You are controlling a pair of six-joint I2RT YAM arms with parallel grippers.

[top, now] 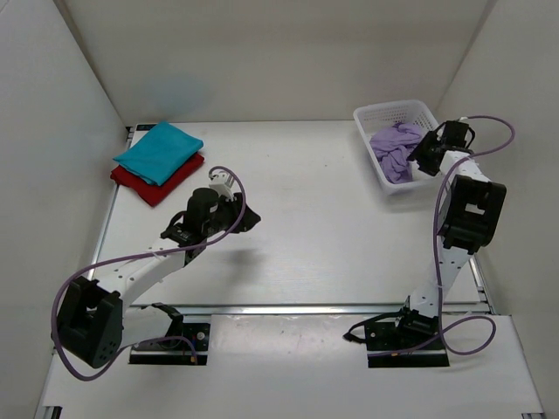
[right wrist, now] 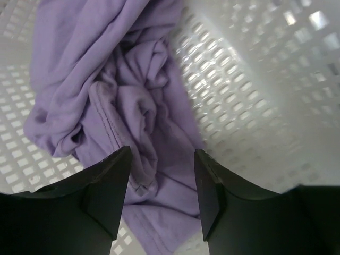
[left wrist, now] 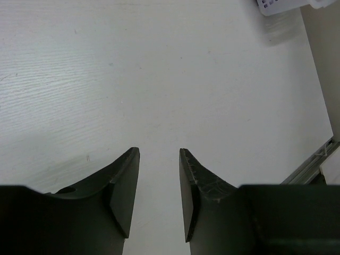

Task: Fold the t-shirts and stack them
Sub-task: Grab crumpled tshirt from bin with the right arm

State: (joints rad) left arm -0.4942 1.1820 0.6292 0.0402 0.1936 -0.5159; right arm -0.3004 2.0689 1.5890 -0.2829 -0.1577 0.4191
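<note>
Hovering over the lavender shirt (right wrist: 106,79) crumpled in the basket (right wrist: 255,79), the right pincer (right wrist: 160,155) is released. Left pincer (left wrist: 158,154) hangs released above the counter (left wrist: 159,69); teal shirt (top: 159,150) tops red shirt (top: 162,188) at its far-left corner

1. Bright, even overhead light washes the white surface (top: 332,218) and the walls, with no harsh glare in the top view.
2. A soft, diffuse shadow lies on the surface just right of the left arm (top: 148,257).
3. In both wrist views the jaws read near-black, with little detail.
4. The basket (right wrist: 255,79) mesh at right is blurred and speckled with bright highlights, while the lavender t-shirt (right wrist: 106,79) shows crisper folds.
</note>
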